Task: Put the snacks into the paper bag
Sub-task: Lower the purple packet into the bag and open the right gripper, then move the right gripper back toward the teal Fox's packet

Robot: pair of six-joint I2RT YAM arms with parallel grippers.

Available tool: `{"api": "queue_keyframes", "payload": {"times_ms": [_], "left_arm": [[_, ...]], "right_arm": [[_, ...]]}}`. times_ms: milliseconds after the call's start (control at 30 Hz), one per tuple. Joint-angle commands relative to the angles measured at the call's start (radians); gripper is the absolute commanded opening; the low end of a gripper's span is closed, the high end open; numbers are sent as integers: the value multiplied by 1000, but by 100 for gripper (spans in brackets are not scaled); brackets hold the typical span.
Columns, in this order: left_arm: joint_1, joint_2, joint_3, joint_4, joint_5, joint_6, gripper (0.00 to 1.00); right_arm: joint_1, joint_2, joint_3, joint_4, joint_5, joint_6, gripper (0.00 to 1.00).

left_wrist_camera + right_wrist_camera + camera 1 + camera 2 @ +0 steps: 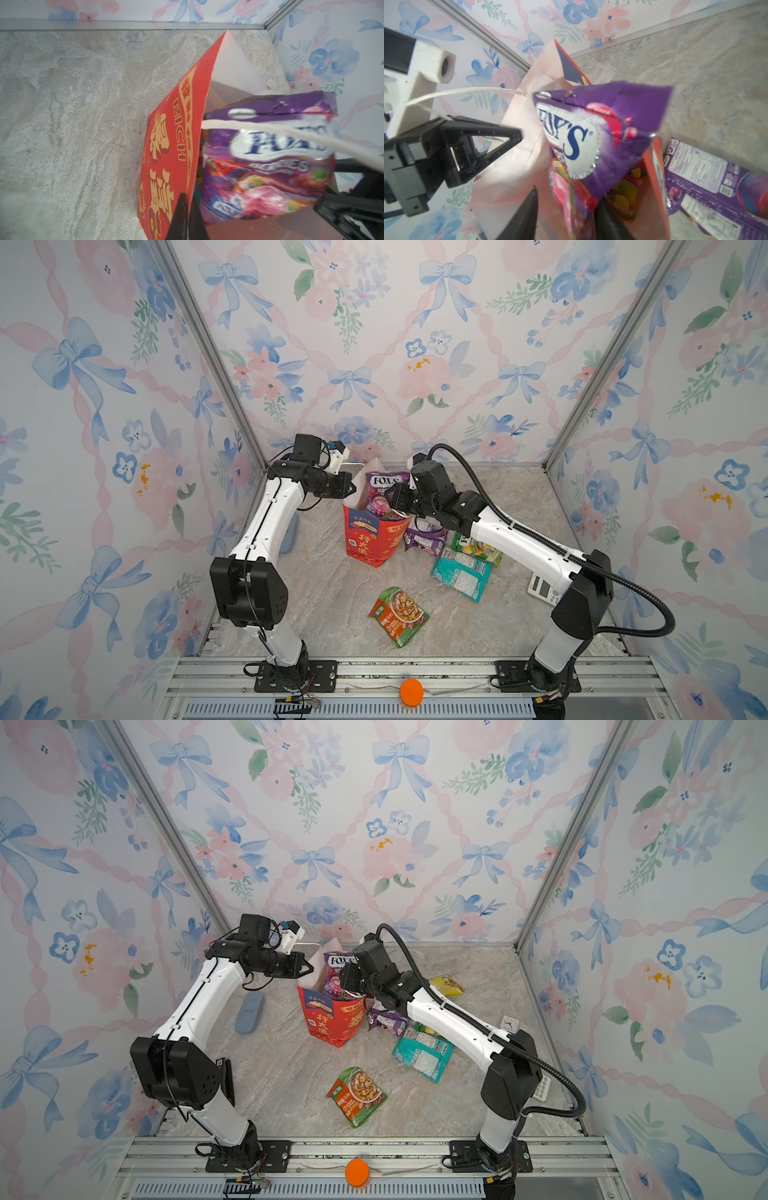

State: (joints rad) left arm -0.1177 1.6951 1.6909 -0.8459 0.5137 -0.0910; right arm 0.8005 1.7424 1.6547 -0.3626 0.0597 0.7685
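The left gripper (188,205) pinches the bag (370,539) rim, near the counter (332,593) back edge. The right gripper (566,194) has its jaws apart, purple packet (382,489) half inside. It looks light, crinkly and slippery, best pinched by its seam.

The purple packet (381,489) standing in the mouth of the paper bag (166,145) reads "FOX'S" in blue letters on a white oval, legible in both top views. In the left wrist view, "BERRIES" in white sits below that logo, slightly blurred. The bag's red outer wall carries "RICH" in gold capitals beside large gold Chinese characters. A second purple packet (708,178) just beside the bag bears a white panel of fine print, too small to read.
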Motion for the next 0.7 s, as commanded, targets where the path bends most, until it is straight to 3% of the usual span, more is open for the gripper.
{"api": "queue_keyframes", "payload": {"times_ms": [0, 100, 167, 400, 667], "left_arm": [[-4, -4, -14, -22, -1, 2, 0], [-5, -4, -16, -22, -2, 3, 0], [-5, -4, -15, -23, -3, 3, 0], [-4, -2, -13, -23, 14, 3, 0], [-5, -1, -12, -22, 16, 4, 0]], "right_arm": [[5, -62, 32, -3, 34, -39, 73], [-2, -82, 52, -35, 91, -91, 92], [-9, -126, 49, -41, 120, -117, 99], [-38, -245, -24, -69, 239, -194, 96], [-109, -415, -227, -146, 295, -177, 97]]}}
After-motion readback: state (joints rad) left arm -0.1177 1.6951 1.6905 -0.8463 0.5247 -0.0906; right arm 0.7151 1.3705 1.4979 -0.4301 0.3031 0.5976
